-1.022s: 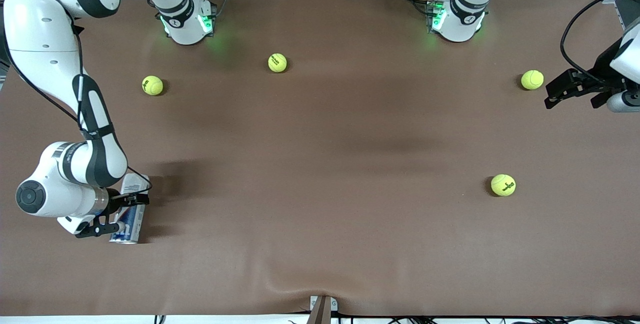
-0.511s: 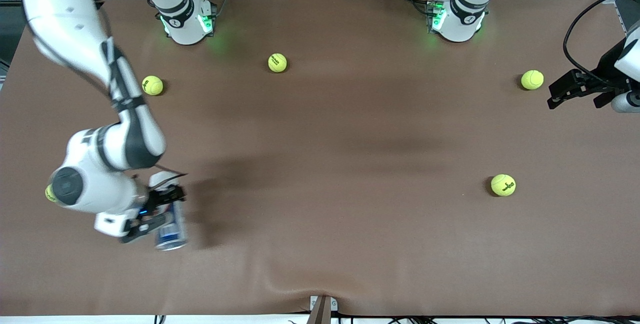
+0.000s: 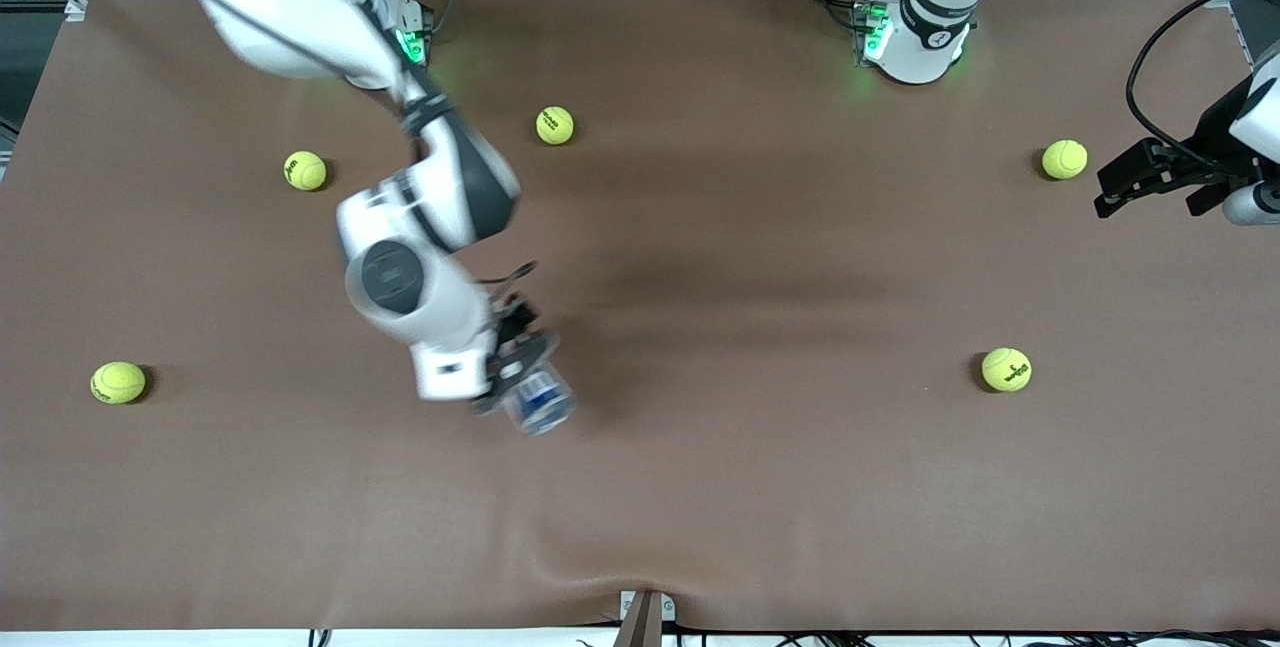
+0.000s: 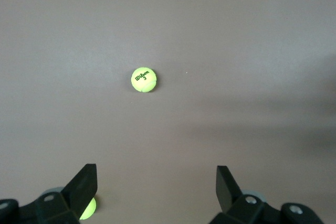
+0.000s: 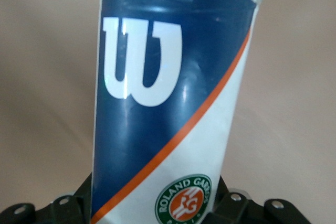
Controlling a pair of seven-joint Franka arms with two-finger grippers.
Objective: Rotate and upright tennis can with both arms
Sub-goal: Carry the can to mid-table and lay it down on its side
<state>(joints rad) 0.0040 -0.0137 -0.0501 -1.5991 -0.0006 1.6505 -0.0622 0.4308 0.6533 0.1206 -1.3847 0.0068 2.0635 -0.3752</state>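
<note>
Since a second ago the right gripper [image 3: 512, 372] has carried the tennis can [image 3: 538, 400] off the table's right-arm end toward the middle, lifted above the brown table [image 3: 700, 487]. Its fingers are clenched on the can. A tennis ball [image 3: 118, 382] that the arm hid earlier now shows near that end.

The left gripper [image 3: 1150, 182] waits over the left arm's end of the table, fingers [image 4: 84, 184] spread wide, nothing between them, barely moved.

Can label: white "W" on dark blue, orange stripe, round "ROLAND GARROS" badge. The ball [image 4: 144, 79] in the left wrist view reads "Wilson 3".

Other balls [image 3: 555, 125] [image 3: 1006, 369] unmoved.
</note>
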